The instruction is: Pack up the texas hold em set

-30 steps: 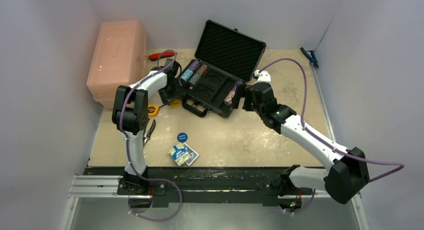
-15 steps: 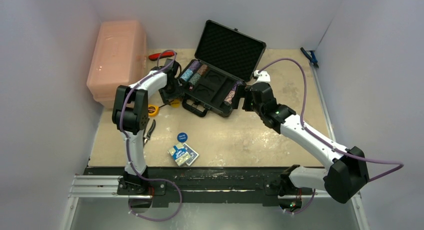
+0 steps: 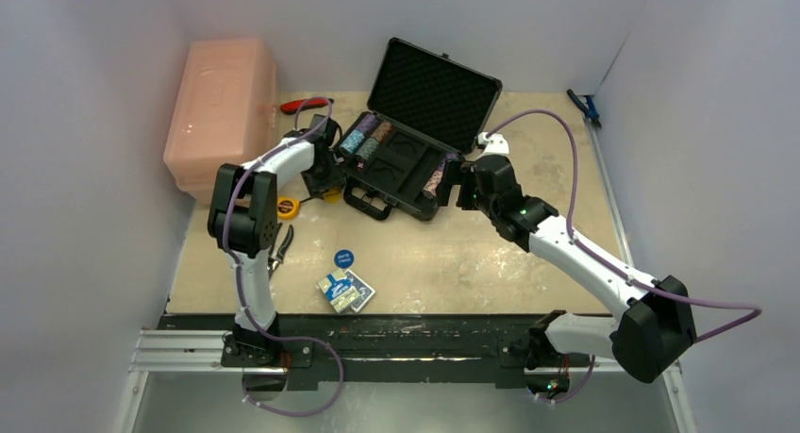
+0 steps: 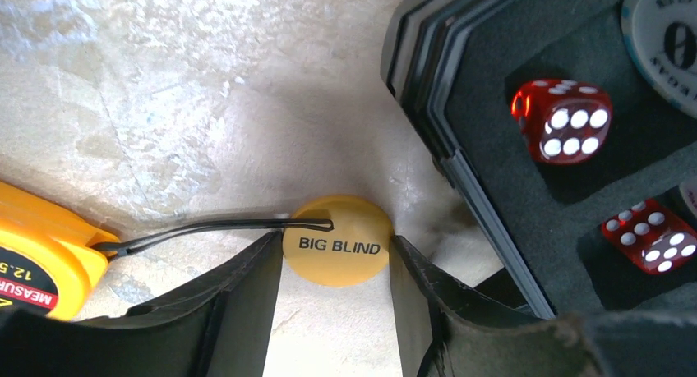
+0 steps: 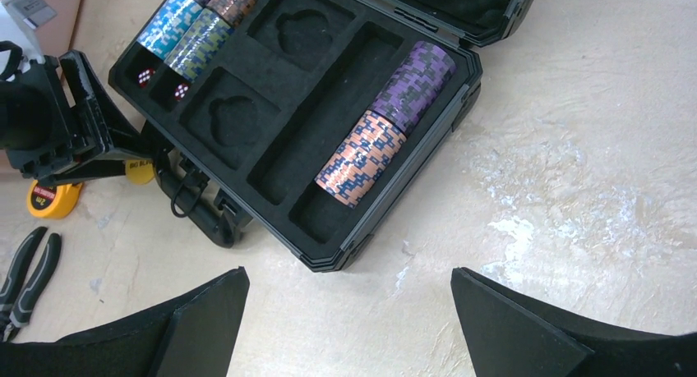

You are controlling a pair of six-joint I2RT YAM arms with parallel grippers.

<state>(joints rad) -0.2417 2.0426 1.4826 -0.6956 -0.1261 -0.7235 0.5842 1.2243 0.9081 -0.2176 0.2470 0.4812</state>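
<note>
Left wrist view gives you the news: the left tool (image 4: 335, 241) has drawn its fingers in around the yellow disc (image 4: 337, 254) marked BIG BLIND. The disc lies flat on the table (image 4: 205, 81), just beside the corner of the case (image 4: 427, 73). Both pads (image 4: 246, 311) look to be at the disc's edges, but you cannot tell whether it is clamped yet. A thin black cord (image 4: 214, 226) from the tape measure (image 4: 37, 266) lies across the disc's top edge, so a lift may well drag it. By my reading, one more loose piece is about to go into the case, while the blue disc (image 3: 344, 258) and card deck (image 3: 345, 291) wait on the table near the arm bases. The right tool (image 5: 347, 272) hangs wide open and empty over the case's near side, by the chip stacks (image 5: 386, 122).

Against the earlier top view, the left wrist has shifted slightly by the case corner. The right arm, case, blue disc and deck sit as they did.
</note>
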